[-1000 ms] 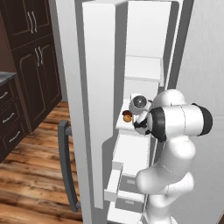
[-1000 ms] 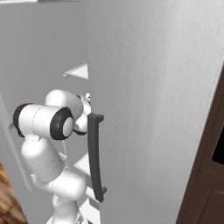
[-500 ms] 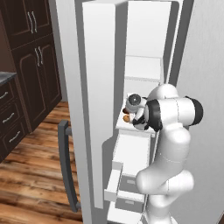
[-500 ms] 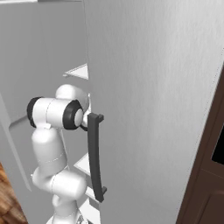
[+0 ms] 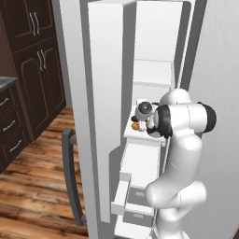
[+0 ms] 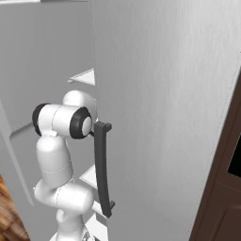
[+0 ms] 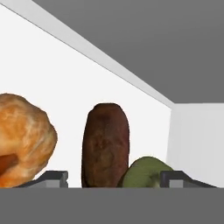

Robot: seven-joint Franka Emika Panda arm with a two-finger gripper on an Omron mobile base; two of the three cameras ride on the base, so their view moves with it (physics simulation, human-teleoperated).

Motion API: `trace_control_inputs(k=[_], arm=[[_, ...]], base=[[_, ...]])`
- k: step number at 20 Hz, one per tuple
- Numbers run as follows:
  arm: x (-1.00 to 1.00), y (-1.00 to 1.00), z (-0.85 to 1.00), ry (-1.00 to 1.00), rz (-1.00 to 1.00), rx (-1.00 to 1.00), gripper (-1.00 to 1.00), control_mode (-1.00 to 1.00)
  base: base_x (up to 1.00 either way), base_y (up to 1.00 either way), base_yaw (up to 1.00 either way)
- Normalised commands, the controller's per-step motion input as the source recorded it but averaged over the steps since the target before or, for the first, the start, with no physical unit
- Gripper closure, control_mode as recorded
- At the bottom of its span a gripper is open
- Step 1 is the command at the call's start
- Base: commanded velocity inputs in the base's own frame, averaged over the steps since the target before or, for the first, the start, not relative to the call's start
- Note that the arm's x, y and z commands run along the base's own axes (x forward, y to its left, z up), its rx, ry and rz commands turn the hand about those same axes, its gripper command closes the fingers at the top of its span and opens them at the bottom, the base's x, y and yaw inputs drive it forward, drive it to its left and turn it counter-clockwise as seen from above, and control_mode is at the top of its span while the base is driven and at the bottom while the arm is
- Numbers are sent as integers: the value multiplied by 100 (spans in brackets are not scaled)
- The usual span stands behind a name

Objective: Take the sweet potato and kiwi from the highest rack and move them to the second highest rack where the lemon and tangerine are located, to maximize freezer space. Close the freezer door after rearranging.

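Freezer (image 5: 154, 70), door (image 5: 105, 116) standing open: shelf (image 5: 140, 131) carrying sweet potato (image 7: 106, 144), kiwi (image 7: 144, 173) beside it (touching), tangerine (image 7: 24, 140) apart. Gripper (image 7: 113, 178) spreading wide, potato and kiwi sitting between its 2 fingertips (image 7: 54, 177), neither gripped.

A home kitchen: dark wood cabinets (image 5: 32, 56) with metal handles, a plank wood floor (image 5: 32, 196), and a tall grey freezer (image 5: 154, 93) standing open.
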Motion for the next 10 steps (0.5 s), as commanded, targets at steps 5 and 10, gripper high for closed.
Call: trace_control_inputs(k=[5, 10], arm=[[-22, 5, 0, 0, 0, 0, -100, -100], [-47, 2, 28, -5, 0, 8, -100, -100]], base=[[0, 0, 0], [0, 0, 0]])
